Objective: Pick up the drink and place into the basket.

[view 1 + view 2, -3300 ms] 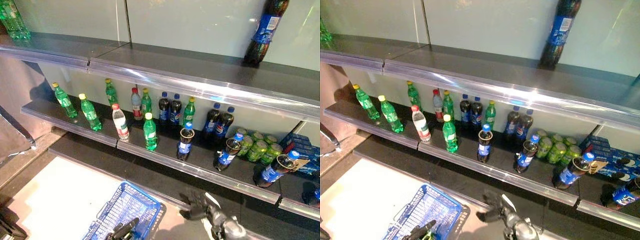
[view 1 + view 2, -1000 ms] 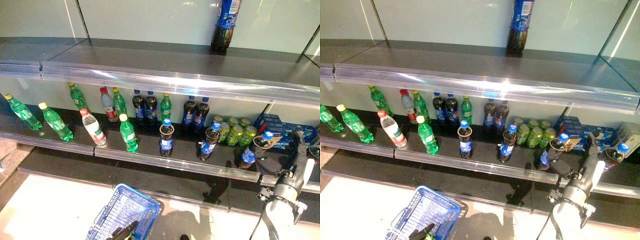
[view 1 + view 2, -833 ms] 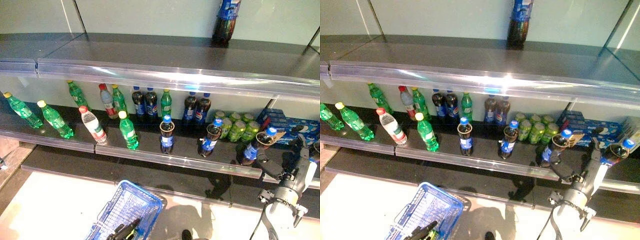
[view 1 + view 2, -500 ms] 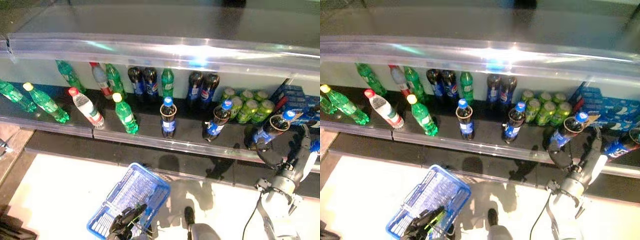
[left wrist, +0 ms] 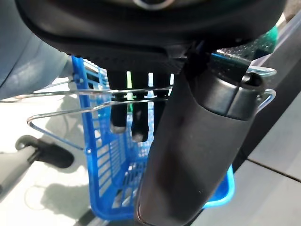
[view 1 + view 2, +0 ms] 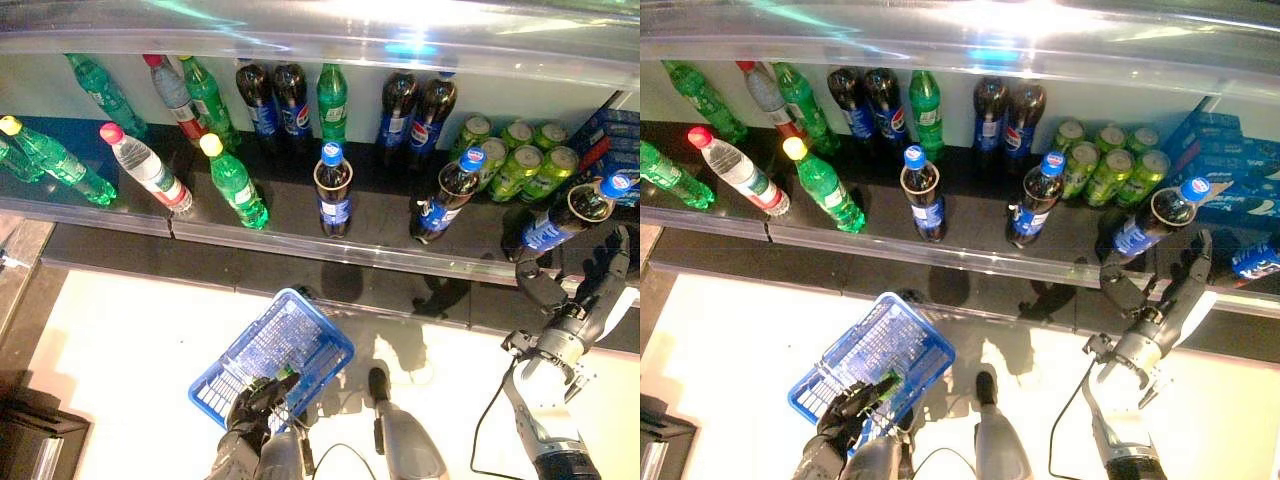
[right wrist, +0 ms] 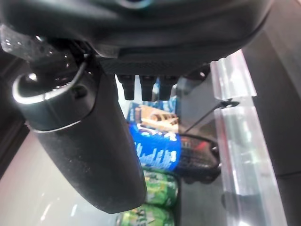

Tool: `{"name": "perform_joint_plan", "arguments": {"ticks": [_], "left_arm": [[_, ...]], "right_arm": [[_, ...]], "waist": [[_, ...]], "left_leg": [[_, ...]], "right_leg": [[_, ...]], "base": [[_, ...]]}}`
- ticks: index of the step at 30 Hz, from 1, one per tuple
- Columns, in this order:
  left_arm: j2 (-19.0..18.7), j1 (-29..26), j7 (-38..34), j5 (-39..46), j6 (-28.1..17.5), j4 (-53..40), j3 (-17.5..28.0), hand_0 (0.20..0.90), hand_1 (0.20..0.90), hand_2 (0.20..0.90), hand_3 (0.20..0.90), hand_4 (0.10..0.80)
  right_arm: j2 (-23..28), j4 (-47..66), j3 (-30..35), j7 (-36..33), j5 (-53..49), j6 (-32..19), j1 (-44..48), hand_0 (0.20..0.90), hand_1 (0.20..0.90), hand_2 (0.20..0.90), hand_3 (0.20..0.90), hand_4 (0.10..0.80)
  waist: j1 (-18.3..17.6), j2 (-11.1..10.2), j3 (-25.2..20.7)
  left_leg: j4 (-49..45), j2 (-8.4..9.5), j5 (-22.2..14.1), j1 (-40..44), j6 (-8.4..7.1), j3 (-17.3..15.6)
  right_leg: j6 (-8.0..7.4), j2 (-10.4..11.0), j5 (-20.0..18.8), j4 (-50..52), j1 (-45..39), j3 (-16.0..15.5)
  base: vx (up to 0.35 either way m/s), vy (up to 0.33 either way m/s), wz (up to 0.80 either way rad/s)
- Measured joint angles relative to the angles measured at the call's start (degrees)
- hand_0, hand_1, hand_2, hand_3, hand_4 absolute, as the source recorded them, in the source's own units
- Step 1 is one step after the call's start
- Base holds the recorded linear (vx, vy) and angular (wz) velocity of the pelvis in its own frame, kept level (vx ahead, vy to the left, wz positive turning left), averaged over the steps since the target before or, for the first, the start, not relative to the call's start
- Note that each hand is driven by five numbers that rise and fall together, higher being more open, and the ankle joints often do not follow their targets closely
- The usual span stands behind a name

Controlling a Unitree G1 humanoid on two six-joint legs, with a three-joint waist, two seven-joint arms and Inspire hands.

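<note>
A dark cola bottle (image 6: 560,218) with a blue cap and blue label leans at the right end of the lower shelf. It also shows in the right wrist view (image 7: 157,149). My right hand (image 6: 578,300) is open just below it. The thumb (image 6: 532,288) is on one side of the bottle's base and the fingers (image 6: 618,255) are on the other, not closed on it. My left hand (image 6: 256,398) is shut on the wire handles (image 5: 70,110) of the blue basket (image 6: 272,352). It holds the basket low in front, off the floor.
The lower shelf (image 6: 300,250) has a clear front lip. It carries other cola bottles (image 6: 333,190), green bottles (image 6: 235,185), a red-capped water bottle (image 6: 150,172), green cans (image 6: 515,165) and blue packs (image 6: 612,130). The upper shelf's edge (image 6: 320,40) overhangs them.
The whole picture has tilted down as the camera moved. My right hand has risen from low before the shelf to the right-hand cola bottle and stays open around its base.
</note>
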State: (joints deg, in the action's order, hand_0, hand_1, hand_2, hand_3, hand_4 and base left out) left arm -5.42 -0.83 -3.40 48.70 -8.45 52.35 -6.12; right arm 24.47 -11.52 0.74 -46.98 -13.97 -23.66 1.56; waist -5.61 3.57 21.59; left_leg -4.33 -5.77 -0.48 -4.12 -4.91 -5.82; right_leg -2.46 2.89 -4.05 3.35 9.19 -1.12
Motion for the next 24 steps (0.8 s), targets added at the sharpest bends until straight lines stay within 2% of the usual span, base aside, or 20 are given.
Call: {"name": "perform_joint_plan", "arguments": {"ticks": [6,15,24], "left_arm": [[0.0,-0.1,0.4,0.0,0.1,0.1,0.0,0.3,0.3,0.3,0.2,0.1],[0.0,0.2,0.9,-0.1,1.8,0.6,0.0,0.3,0.3,0.3,0.2,0.1],[0.1,1.3,2.9,-0.6,3.2,0.6,0.0,0.3,0.3,0.3,0.2,0.1]], "right_arm": [[0.0,-3.5,0.9,-2.4,-2.6,-1.6,0.5,0.9,0.9,0.9,0.9,0.8],[0.0,-3.7,3.9,-1.5,-7.9,-1.5,1.6,0.9,0.9,0.9,0.9,0.8],[0.2,-3.8,6.8,4.6,-12.7,-1.3,2.7,0.9,0.9,0.9,0.9,0.8]], "waist": [[0.8,0.5,0.5],[2.4,0.8,0.6],[3.2,1.6,0.2]], "left_leg": [[-1.2,-0.04,-0.4,0.2,0.09,0.1],[-1.9,-0.11,-0.9,3.3,0.15,0.4],[-2.0,-0.13,-1.1,5.8,0.0,1.8]], "right_leg": [[0.06,0.1,0.2,0.5,-0.5,-0.1],[0.32,0.3,0.5,0.4,-4.1,-0.3],[0.39,0.4,1.2,0.4,-7.4,-1.5]], "base": [[0.103,-0.032,0.01],[0.135,-0.031,0.01],[0.124,-0.035,0.08]]}}
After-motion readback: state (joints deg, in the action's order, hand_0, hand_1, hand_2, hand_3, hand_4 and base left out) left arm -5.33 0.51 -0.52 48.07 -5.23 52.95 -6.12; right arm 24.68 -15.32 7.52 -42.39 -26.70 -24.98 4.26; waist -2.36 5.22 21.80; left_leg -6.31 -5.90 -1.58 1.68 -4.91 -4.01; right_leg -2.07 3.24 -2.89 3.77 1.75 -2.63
